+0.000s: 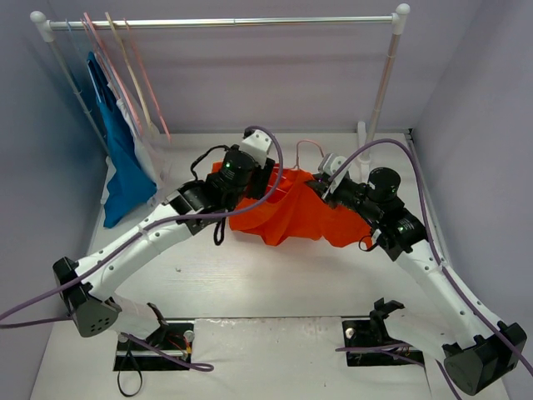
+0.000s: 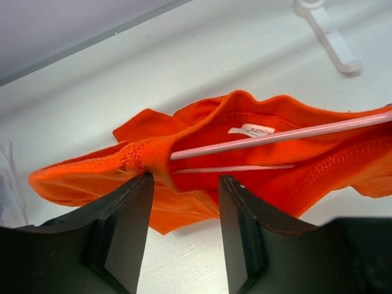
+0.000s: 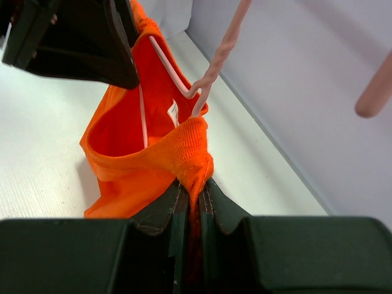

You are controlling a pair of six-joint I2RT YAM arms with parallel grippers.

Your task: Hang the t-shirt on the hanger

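Observation:
The bright orange t-shirt (image 1: 291, 215) hangs bunched between my two grippers above the table. The pale-pink wire hanger (image 2: 275, 136) runs through the neck opening, past the white label (image 2: 251, 130). Its twisted neck rises out of the collar in the right wrist view (image 3: 214, 67), and its hook shows from above (image 1: 308, 148). My left gripper (image 2: 185, 179) is open, with the collar's gathered edge touching its left fingertip (image 2: 142, 184); it also shows in the top view (image 1: 268, 182). My right gripper (image 3: 193, 184) is shut on the collar's ribbed edge; it also shows in the top view (image 1: 319, 188).
A clothes rack (image 1: 225, 23) stands at the back. A blue garment (image 1: 125, 171), a white garment (image 1: 154, 154) and spare hangers (image 1: 125, 75) hang at its left end. Its right post (image 1: 383, 83) and white foot (image 2: 327, 33) stand behind the shirt. Walls close in on both sides.

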